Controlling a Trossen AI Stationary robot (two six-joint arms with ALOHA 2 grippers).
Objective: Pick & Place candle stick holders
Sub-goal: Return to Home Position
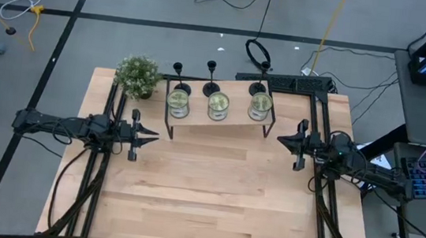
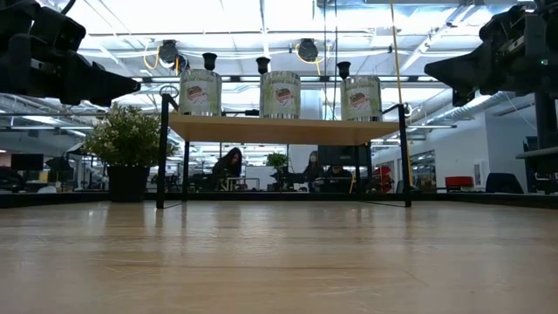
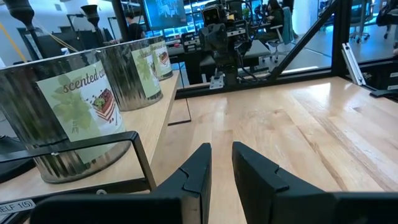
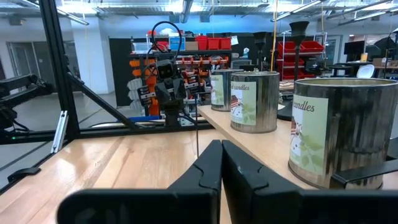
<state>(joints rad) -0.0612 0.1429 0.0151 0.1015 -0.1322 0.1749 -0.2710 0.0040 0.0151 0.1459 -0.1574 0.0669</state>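
Observation:
Three black candle stick holders (image 1: 178, 76) (image 1: 211, 75) (image 1: 261, 76) stand by their round bases on the far part of a wooden shelf (image 1: 220, 124), behind three candle tins (image 1: 218, 105). In the low view their cup tops (image 2: 209, 61) (image 2: 262, 64) (image 2: 343, 69) show above the tins. My left gripper (image 1: 154, 136) (image 3: 221, 152) hovers left of the shelf, empty, its fingers a narrow gap apart. My right gripper (image 1: 280, 140) (image 4: 222, 152) hovers right of the shelf, shut and empty.
A potted plant (image 1: 137, 75) stands at the table's far left corner. The shelf stands on thin black legs (image 2: 163, 148), with open room under it. Bare wooden tabletop (image 1: 212, 198) lies between the arms and the near edge. People sit in the room beyond (image 2: 228, 164).

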